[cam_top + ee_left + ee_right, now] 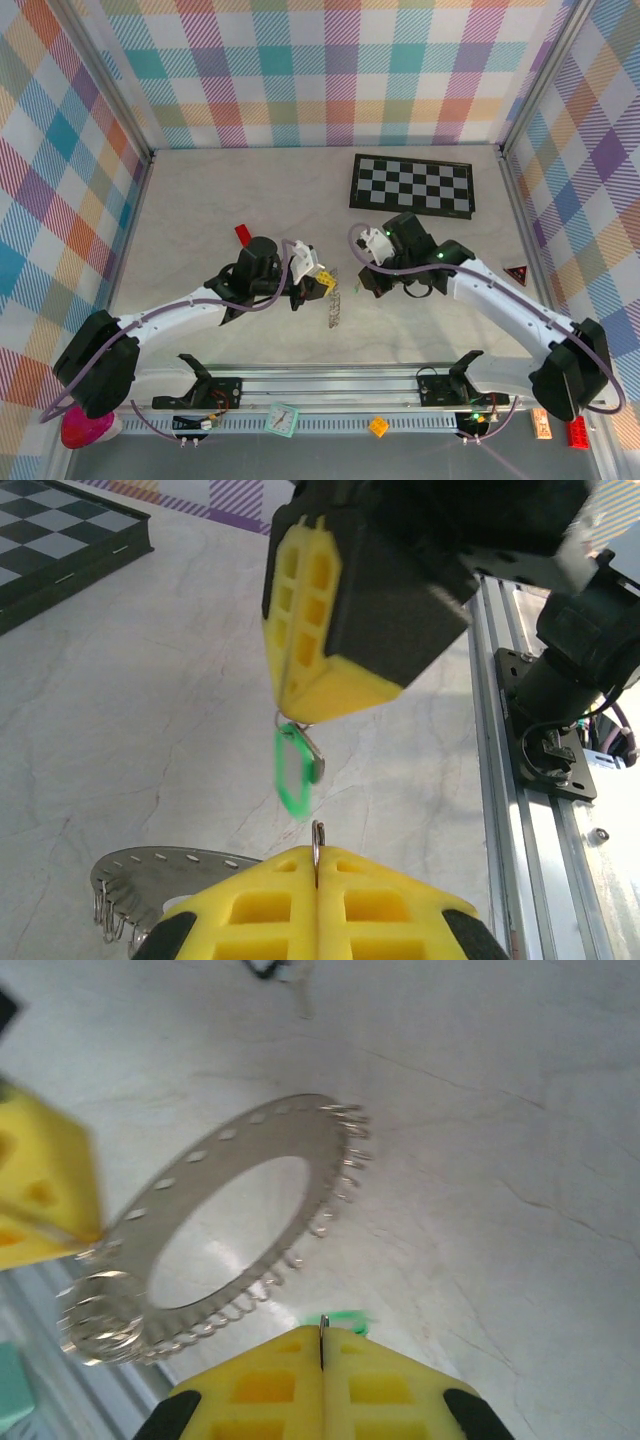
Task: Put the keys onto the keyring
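Left pincer (318,860) pads hide much of the keyring (160,863); green key (293,772) blurred.

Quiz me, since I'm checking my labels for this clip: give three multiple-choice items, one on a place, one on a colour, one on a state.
1. Where on the table does the chessboard lie?
A. far side, right of centre
B. near left corner
C. near edge, centre

2. What colour is the head of the key at the right gripper?
A. black
B. red
C. green

3. How does the right gripper stand?
A. wide open
B. shut on the key
C. shut on nothing

Answers:
1 A: the top view shows it by the far wall, right of centre.
2 C: the left wrist view shows a green head hanging under its fingers.
3 B: its fingers meet, with the key's metal pinched between them.
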